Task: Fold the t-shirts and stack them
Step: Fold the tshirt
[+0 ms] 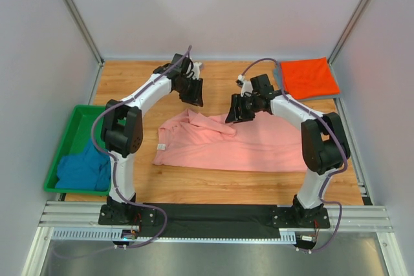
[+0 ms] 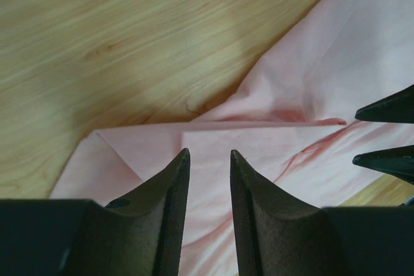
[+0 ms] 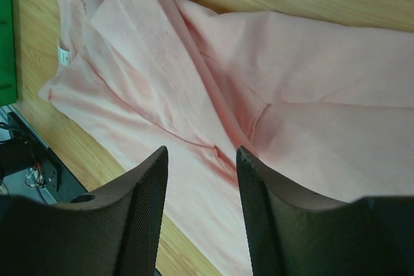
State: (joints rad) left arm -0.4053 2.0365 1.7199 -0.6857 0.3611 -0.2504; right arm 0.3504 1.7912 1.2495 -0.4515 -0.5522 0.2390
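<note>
A salmon-pink t-shirt (image 1: 239, 147) lies spread across the middle of the wooden table, its upper left part folded over. My left gripper (image 1: 192, 92) hovers over its far left edge, open and empty; in the left wrist view (image 2: 208, 153) the pink cloth (image 2: 310, 75) lies below the jaws. My right gripper (image 1: 239, 113) is open and empty just above the fold; in the right wrist view (image 3: 200, 152) the shirt (image 3: 310, 95) fills the frame. A folded orange-red t-shirt (image 1: 308, 77) lies at the back right. A teal-blue t-shirt (image 1: 84, 169) lies in the bin. A folded grey t-shirt lies under the orange-red one.
A green plastic bin (image 1: 74, 124) stands at the left edge of the table. Grey walls enclose the table on three sides. The right gripper's fingertips (image 2: 388, 111) show at the right edge of the left wrist view.
</note>
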